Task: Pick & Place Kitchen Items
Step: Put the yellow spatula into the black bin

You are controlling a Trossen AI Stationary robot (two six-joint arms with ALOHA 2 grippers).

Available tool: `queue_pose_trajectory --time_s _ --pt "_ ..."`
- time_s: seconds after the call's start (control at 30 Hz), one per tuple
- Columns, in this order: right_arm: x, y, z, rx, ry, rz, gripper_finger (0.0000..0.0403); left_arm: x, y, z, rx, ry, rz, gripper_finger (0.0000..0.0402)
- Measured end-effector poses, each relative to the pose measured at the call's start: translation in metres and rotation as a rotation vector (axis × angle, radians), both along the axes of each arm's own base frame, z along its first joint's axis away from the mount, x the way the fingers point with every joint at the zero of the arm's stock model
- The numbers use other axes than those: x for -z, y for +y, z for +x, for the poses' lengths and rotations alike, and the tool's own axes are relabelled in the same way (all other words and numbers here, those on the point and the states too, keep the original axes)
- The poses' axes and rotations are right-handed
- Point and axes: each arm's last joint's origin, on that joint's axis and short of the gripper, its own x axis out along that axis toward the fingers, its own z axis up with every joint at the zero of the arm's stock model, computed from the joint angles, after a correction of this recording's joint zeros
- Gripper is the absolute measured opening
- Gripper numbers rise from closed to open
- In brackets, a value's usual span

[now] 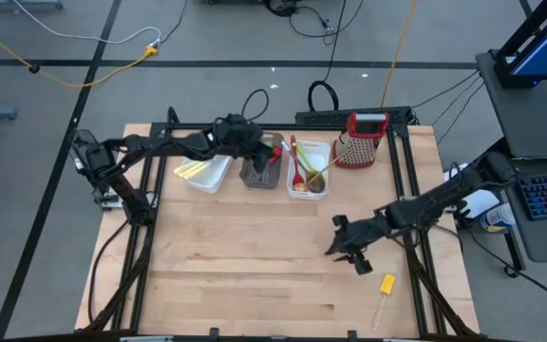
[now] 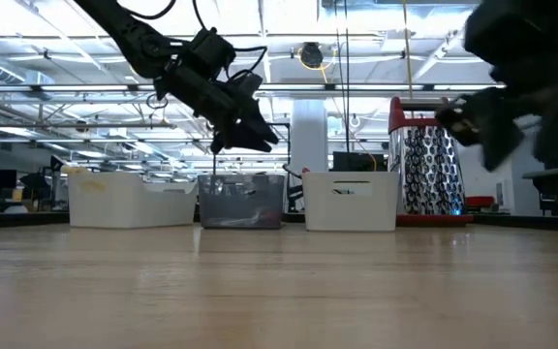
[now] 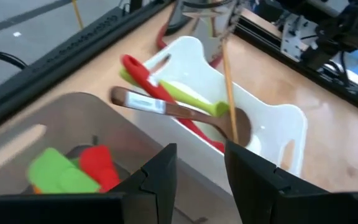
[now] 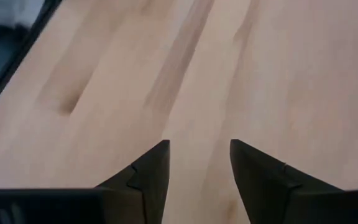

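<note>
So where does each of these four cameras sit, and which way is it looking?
High: overhead, straight down on the table, both arms.
Low: at tabletop height, facing the three tubs and the grater; arms enter from above.
Left wrist: on the left arm, over the brown tub; left gripper open, empty.
Right wrist: on the right arm, over bare wood; right gripper open.
High and left wrist share the white tub of spoons.
</note>
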Motion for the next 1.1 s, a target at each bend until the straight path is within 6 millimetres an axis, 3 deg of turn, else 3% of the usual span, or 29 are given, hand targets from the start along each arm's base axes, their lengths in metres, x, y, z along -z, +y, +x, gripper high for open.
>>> queue_pose_trajectory --time_s 0.07,0.23,0.5,0.67,0.93,1.1 --pt "0.002 0.006 -0.005 -0.038 0.051 0.039 0.0158 0.0 -0.004 0.002 0.006 -0.002 -0.012 0.0138" --pt "0.002 0.031 -0.022 -0.336 0.124 0.143 0.0148 0.0 -0.014 0.007 0.023 -0.006 -0.035 0.0138" --pt "0.02 0.059 -0.072 -0.549 0.387 -0.035 0.0147 0.0 -0.02 0.01 -0.03 0.007 -0.013 0.0138" --pt "0.034 0.068 -0.087 -0.562 0.387 -0.122 0.0159 0.0 -0.02 0.01 -0.036 0.006 -0.014 0.0138" --pt "0.051 0.065 -0.097 -0.435 0.454 -0.055 0.0191 0.0 -0.02 0.01 -0.037 0.004 -0.016 0.0138" --pt "0.055 0.064 -0.102 -0.533 0.429 -0.107 0.0213 0.0 -0.02 0.01 -0.047 0.0 -0.034 0.0138"
